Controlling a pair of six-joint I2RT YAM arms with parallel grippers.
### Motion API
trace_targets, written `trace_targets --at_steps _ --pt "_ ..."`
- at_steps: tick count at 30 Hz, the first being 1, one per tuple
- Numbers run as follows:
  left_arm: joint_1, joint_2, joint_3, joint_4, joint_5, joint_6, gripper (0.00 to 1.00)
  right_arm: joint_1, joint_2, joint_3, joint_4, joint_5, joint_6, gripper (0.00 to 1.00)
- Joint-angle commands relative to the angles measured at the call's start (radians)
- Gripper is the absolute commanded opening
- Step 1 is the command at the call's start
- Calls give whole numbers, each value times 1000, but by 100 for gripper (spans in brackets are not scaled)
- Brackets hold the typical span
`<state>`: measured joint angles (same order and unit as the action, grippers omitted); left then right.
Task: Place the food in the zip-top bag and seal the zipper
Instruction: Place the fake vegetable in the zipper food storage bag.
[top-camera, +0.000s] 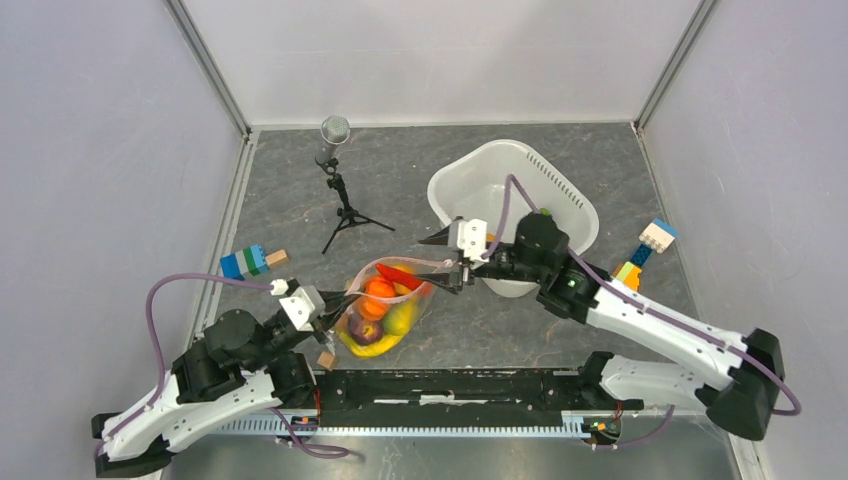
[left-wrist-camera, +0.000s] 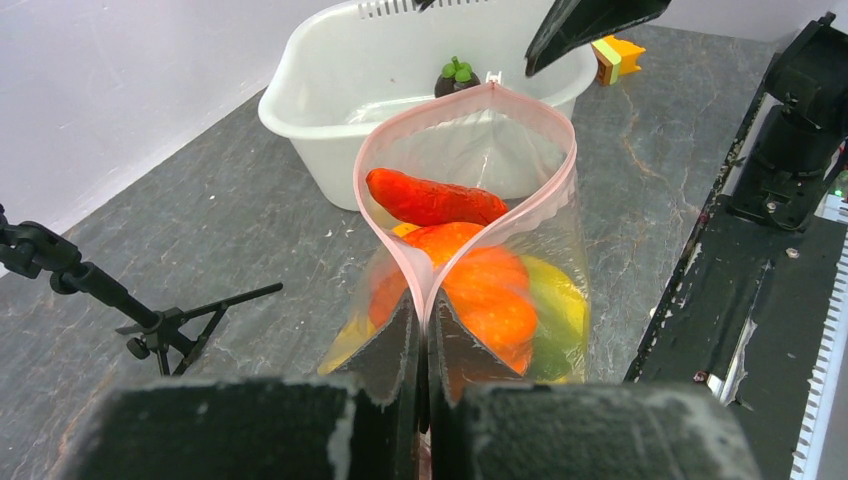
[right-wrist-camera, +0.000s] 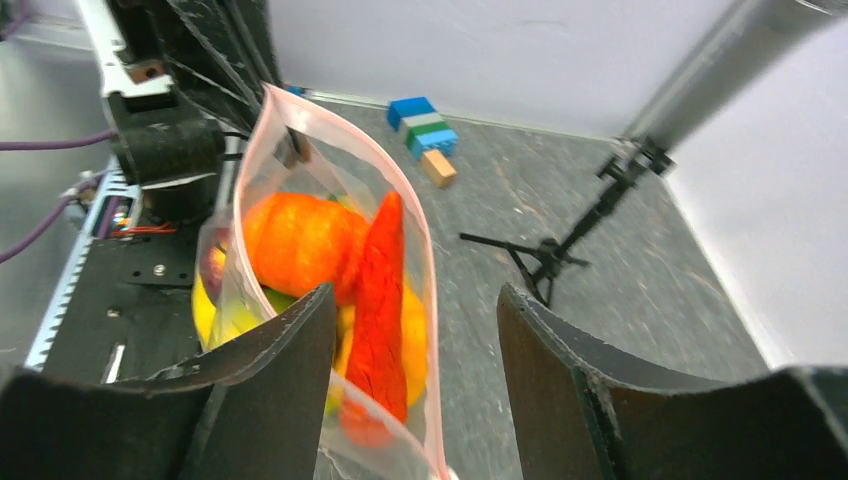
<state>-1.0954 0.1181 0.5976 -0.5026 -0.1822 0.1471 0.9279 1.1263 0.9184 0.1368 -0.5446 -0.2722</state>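
The zip-top bag (top-camera: 385, 305) lies between my arms, its mouth gaping in a loop. My left gripper (left-wrist-camera: 423, 305) is shut on the near end of the pink zipper (left-wrist-camera: 372, 215). Inside the bag is food: a red piece (left-wrist-camera: 430, 200) on top, an orange one (left-wrist-camera: 490, 290), with yellow, green and maroon ones under them. My right gripper (right-wrist-camera: 415, 292) stands open at the far end of the mouth. The zipper's end (right-wrist-camera: 432, 400) lies between its fingers, untouched. A dark maroon fruit with a green top (left-wrist-camera: 457, 78) sits in the white tub (left-wrist-camera: 300, 110).
A microphone on a black tripod (top-camera: 340, 190) stands at the back left. Block stacks lie at the left (top-camera: 250, 262) and right (top-camera: 645, 250), and a small wooden block (top-camera: 325, 358) lies by the black rail (top-camera: 450, 385). Walls close in three sides.
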Motion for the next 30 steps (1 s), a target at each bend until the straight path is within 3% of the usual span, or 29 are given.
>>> trace_targets --at_steps 1,3,5,8,10,12,15,19,23,27,30 --pt "0 -27 24 38 -14 23 2 -12 -107 -91 92 245 73 64" --pt "0 -32 23 39 -10 27 2 -49 -107 -86 58 240 108 64" --pt "-1 -37 26 38 -7 31 2 -94 -98 -88 42 137 140 66" --pt "-1 -42 34 32 -4 36 2 -166 -109 -142 52 -51 166 78" --pt "0 -46 40 21 -1 37 2 -207 -140 -214 83 -93 183 92" --pt "-1 -50 42 15 1 34 2 -250 -161 -267 115 -164 184 98" --pt "-1 -52 39 9 0 35 2 -298 -137 -309 170 -301 199 98" --pt "-1 -60 39 6 1 32 2 -301 -79 -357 308 -341 279 98" --pt "-1 -74 32 6 -2 29 2 -301 -20 -451 714 -368 510 92" --pt "-1 -84 37 1 -4 25 2 -300 64 -468 948 -391 643 72" --pt "-1 -90 38 -3 -7 23 2 -301 94 -514 1162 -364 754 70"
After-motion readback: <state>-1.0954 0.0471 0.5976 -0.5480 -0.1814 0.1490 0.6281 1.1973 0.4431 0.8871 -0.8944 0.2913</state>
